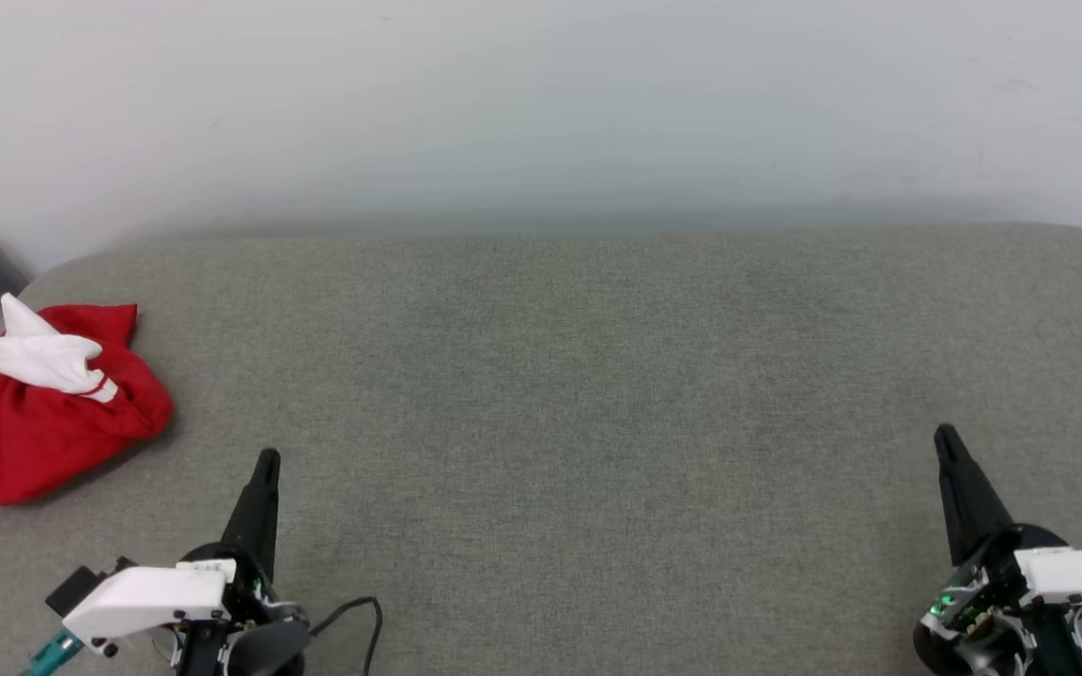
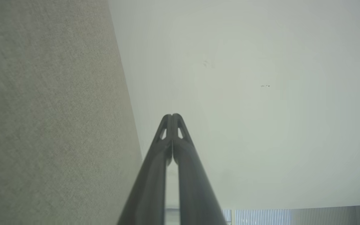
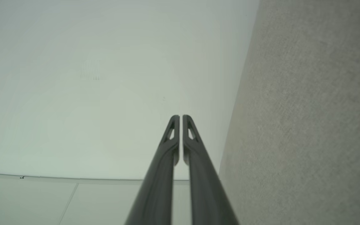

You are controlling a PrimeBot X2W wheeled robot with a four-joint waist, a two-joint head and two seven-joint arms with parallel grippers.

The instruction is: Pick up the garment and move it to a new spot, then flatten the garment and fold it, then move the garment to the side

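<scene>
Left claw (image 1: 267,460), closed and empty, is near the crumpled garment (image 1: 34,427) on the counter (image 1: 579,376); right claw (image 1: 945,437), likewise closed and empty, is well apart from it.

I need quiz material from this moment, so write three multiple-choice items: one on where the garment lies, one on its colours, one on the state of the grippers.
1. Where does the garment lie on the grey surface?
A. Crumpled at the far left edge
B. Spread flat in the centre
C. Folded at the far right corner

2. Which colours show on the garment?
A. Blue and yellow
B. Red with white
C. All black

3. How do the left gripper and the right gripper stand?
A. Both wide open
B. Left one shut on the garment
C. Both shut, holding nothing

Answers:
1. A, since the head view shows it bunched up at the left side, ahead of the left gripper.
2. B, since the body is red and a white sleeve with stripe trim lies on top.
3. C, since each wrist view shows its fingers together with nothing between them.
</scene>
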